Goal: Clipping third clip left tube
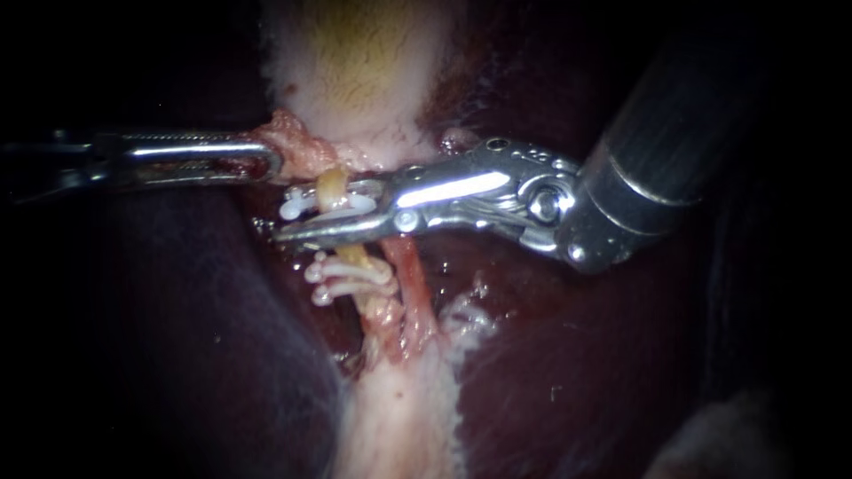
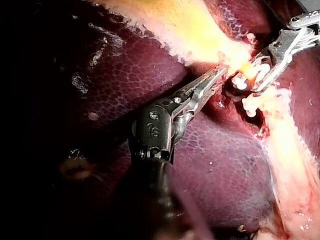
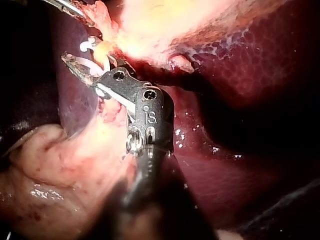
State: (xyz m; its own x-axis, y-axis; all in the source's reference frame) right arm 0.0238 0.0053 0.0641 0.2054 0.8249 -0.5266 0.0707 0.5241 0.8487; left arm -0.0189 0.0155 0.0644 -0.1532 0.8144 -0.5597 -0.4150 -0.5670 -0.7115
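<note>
A yellowish left tube (image 1: 334,186) runs down from the pale gallbladder (image 1: 355,62), with a reddish right tube (image 1: 410,275) beside it. Two white clips (image 1: 342,277) sit low on the left tube. My right instrument (image 1: 297,215) comes in from the upper right, and its jaws hold a white clip (image 1: 330,208) astride the left tube, above those two. My left instrument (image 1: 269,163) is shut on pink tissue (image 1: 293,142) at the gallbladder's neck. In the left wrist view, its jaws (image 2: 218,76) grip beside the clip (image 2: 241,83). The right wrist view shows the right instrument (image 3: 80,64) carrying the clip (image 3: 92,66).
Dark red liver (image 1: 133,310) lies on both sides of the tubes. A pale band of tissue (image 1: 399,417) runs down from the tubes. The right instrument's thick shaft (image 1: 657,151) fills the upper right. Pale, wet tissue (image 3: 50,165) lies beside the right shaft in its wrist view.
</note>
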